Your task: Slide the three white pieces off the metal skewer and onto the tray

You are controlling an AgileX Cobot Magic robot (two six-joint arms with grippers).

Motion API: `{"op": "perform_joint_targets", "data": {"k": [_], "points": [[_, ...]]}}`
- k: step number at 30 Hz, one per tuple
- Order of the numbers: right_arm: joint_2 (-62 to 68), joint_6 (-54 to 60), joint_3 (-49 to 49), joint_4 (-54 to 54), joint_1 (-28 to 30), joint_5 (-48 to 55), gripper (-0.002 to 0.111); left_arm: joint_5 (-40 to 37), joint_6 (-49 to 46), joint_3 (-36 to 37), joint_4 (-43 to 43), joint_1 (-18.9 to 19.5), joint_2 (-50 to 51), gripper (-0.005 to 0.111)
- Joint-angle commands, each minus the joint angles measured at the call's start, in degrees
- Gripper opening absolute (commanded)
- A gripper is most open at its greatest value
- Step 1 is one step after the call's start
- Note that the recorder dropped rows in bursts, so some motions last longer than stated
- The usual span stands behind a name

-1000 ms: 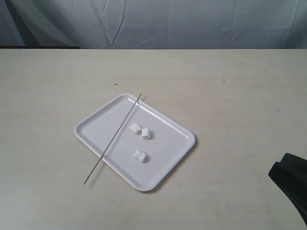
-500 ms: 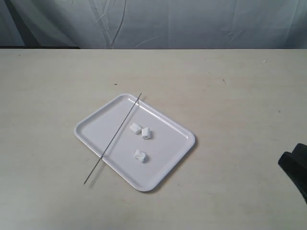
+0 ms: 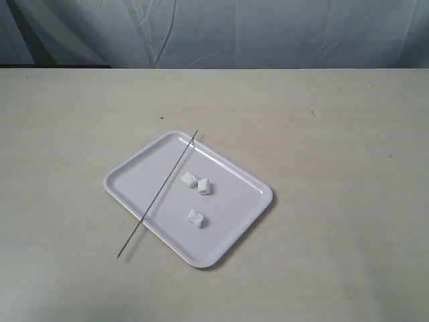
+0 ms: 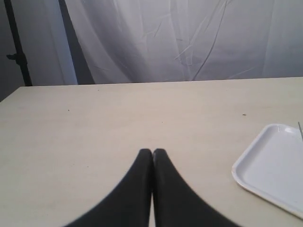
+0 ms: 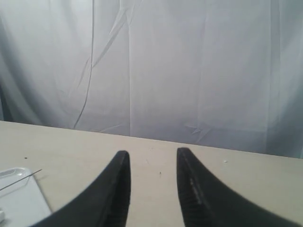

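The white tray (image 3: 134,176) lies in the middle of the table. Three white pieces rest loose on it: two side by side (image 3: 190,180) (image 3: 204,186) and one nearer the front (image 3: 195,218). The bare metal skewer (image 3: 158,194) lies slantwise across the tray's left part, its lower end on the table. Neither arm shows in the exterior view. My left gripper (image 4: 152,151) is shut with nothing in it, held up over the table, well back from the tray (image 4: 265,165). My right gripper (image 5: 152,153) is open and empty, with the tray's corner (image 5: 21,198) and the skewer's tip (image 5: 21,180) off to one side.
A pale cloth backdrop (image 3: 268,30) hangs behind the table's far edge. A dark stand pole (image 4: 16,45) shows beside the curtain in the left wrist view. Bare beige tabletop (image 3: 335,147) surrounds the tray.
The right arm, seen at the lower right edge of the exterior view, has drawn back out of that view. Tray, pieces and skewer have not moved.
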State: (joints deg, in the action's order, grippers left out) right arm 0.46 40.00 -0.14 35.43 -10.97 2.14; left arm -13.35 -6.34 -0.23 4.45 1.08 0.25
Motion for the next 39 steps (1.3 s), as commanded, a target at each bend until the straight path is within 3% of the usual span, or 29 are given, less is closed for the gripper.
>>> {"op": "perform_joint_targets", "data": {"k": [1, 5, 10, 12, 39], "points": [[-0.2, -0.3, 0.1, -0.8, 1.6, -1.0, 0.033, -0.4, 1.5, 0.2, -3.6, 0.1, 0.0, 0.000], [-0.2, -9.2, 0.1, -4.7, 8.0, 0.9, 0.033, -0.4, 1.7, 0.2, -4.1, 0.1, 0.0, 0.000], [-0.2, -39.2, 0.1, -29.2, 11.0, 10.8, 0.033, -0.4, 3.0, 0.2, -4.1, 1.4, 0.0, 0.000], [-0.2, -46.0, 0.1, -34.8, 11.0, 14.0, 0.033, -0.4, 4.9, 0.2, -4.1, 2.5, 0.0, 0.000], [-0.2, -39.1, 0.1, -35.4, 11.0, 15.5, 0.033, -5.9, 6.3, 0.2, -2.9, 3.4, -0.3, 0.000]]}}
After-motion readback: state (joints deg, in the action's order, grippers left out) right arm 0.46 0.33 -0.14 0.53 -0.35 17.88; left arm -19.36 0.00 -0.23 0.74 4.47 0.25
